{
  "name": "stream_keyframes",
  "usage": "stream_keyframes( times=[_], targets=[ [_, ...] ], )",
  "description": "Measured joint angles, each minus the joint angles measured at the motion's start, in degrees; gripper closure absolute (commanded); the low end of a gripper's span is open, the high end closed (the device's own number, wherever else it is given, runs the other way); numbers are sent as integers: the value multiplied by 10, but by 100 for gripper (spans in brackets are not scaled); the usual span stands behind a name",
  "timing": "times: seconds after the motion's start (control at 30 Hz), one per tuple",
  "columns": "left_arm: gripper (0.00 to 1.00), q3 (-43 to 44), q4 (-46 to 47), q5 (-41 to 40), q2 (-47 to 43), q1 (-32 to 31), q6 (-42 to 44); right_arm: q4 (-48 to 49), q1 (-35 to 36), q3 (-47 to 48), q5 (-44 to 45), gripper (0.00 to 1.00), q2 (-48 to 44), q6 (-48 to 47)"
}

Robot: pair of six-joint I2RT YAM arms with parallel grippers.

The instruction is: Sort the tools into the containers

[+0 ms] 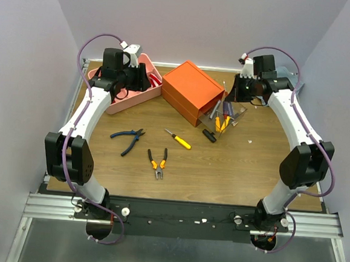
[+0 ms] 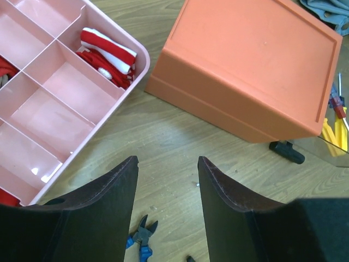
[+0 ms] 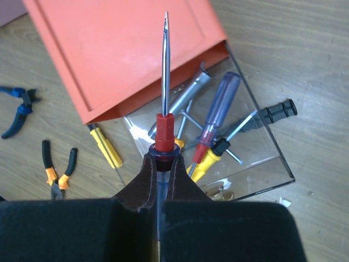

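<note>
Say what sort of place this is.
Likely a robotics lab test cell: a wooden table boxed in by plain grey walls, left arm and right arm bolted to an aluminium rail, pliers laid out near an orange box.

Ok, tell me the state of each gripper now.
Left gripper: open, holding nothing.
Right gripper: shut on a screwdriver.

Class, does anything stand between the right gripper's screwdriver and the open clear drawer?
Nothing visible does. The red-collared steel screwdriver in the right gripper has open air to the clear plastic drawer, pulled out, already holding tools.
</note>
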Motion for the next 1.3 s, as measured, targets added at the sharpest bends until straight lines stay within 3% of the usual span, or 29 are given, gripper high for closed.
stream_keyframes(
  times=[0.37, 0.43, 0.47, 0.57, 0.77, 0.9, 1.07, 1.3],
  targets=[
    [39, 0, -14, -5, -1, 0, -3, -13, -9, 1, 8, 97, 49, 71],
    [39, -5, -12, -5, -6, 0, -9, -15, -10, 1, 9, 77, 51, 80],
    [39, -9, -11, -5, -10, 0, -12, -15, -11, 1, 8, 60, 51, 83],
    [39, -18, -11, -5, -26, 0, -18, -15, -11, 1, 0, 46, 51, 85],
    [37, -22, -9, -5, -56, 0, -21, -15, -11, 1, -35, 43, 38, 81],
    [36, -32, 0, -6, -76, 0, -21, -14, 9, 1, -53, 42, 6, 17],
    [35, -59, 11, -13, -106, 0, -16, -8, 112, 12, -62, 42, -16, -90],
    [34, -75, 11, -17, -153, 9, -8, 16, 234, 9, -55, 39, 41, -235]
  ],
)
